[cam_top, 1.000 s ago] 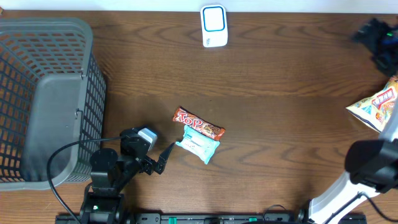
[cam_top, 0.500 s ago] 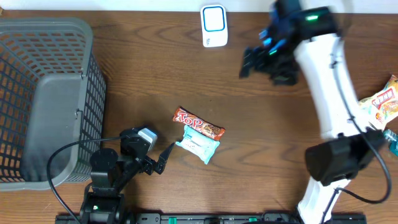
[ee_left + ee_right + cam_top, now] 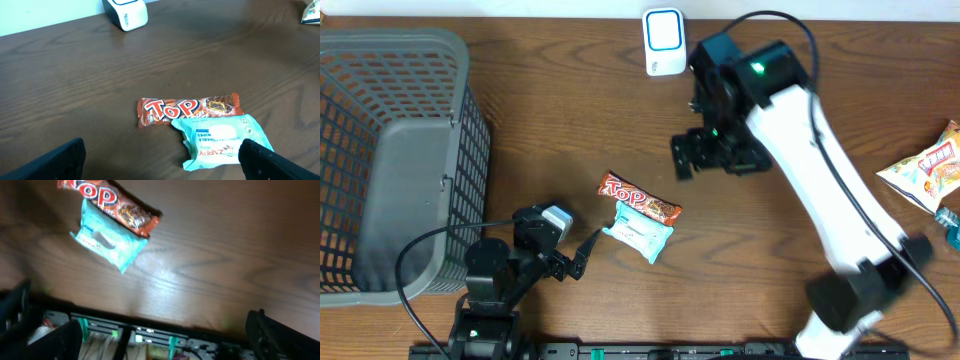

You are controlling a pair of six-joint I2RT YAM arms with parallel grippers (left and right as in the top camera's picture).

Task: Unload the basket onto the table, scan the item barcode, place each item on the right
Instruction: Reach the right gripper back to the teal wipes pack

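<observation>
Though gaping wide with nothing between either pair of jaws, could close on two items at once, given bar (image 3: 639, 200) touching wipes (image 3: 642, 233) mid-counter (image 3: 570, 120), left jaws just beside them. Pictured with right arm (image 3: 810, 160) stretched far forward, wrist turned down between scanner (image 3: 664, 41) and the pair; left arm (image 3: 490, 270) low, aimed at wipes.

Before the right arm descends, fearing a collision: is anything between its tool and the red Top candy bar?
Nothing visible: only bare wooden table between the right tool and the red Top candy bar; the teal wipes pack lies beyond it.
</observation>
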